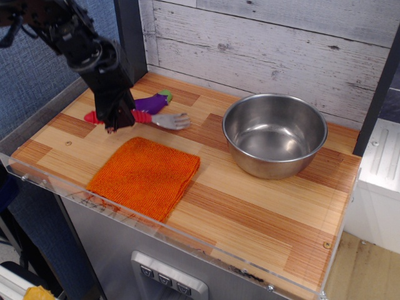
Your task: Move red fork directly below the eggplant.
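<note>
I hold the gripper [117, 117] clamped on the red fork [145, 117], low over the table [262, 206]. It sits just in front of the eggplant [152, 102], ready to set down.

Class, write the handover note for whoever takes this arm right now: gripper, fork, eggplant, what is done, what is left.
Gripper: shut on the red fork, held by its handle, low over the table.
Eggplant: partly hidden, just behind the fork.
Fork: level, between the eggplant and the orange cloth, tines pointing toward the steel bowl.
Done: fork brought in front of the eggplant.
Left: set it down, release, withdraw.
</note>
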You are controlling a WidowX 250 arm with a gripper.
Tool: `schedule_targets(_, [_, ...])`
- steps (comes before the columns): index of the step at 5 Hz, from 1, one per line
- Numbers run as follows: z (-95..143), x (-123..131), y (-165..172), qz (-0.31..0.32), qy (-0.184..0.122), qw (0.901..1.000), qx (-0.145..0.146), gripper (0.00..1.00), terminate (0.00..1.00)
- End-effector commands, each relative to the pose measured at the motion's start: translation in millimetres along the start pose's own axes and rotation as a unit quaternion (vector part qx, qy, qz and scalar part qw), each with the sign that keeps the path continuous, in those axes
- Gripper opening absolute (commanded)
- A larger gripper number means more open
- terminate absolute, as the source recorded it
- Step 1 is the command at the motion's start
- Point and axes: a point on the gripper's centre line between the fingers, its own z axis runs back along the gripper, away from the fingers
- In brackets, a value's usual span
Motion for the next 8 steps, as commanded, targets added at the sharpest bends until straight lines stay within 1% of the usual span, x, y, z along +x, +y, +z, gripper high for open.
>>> schedule_targets(1, [-13,-7,4,-0.018,0.005,0.9997,0.015,0.00,0.00])
schedule_targets(2, [-23,-8,3,-0.004,0.002,0.9999,-0.009,0.00,0.00])
schedule_targets(3, [-24,-8,4,-0.007,0.001,0.9997,-0.024,1.00,0.00])
schedule_targets(4, [-21,-3,6,-0.012,0.002,0.9997,-0.021,1.00,0.00])
schedule_targets(6, [-5,2,12,-0.011,0.003,0.9999,-0.007,1.00,0.00])
schedule_targets(7, [3,6,16,-0.013,-0.009,0.9999,-0.002,1.00,0.00])
schedule_targets(8, [23,17,23,-0.023,-0.026,0.9993,0.016,1.00,0.00])
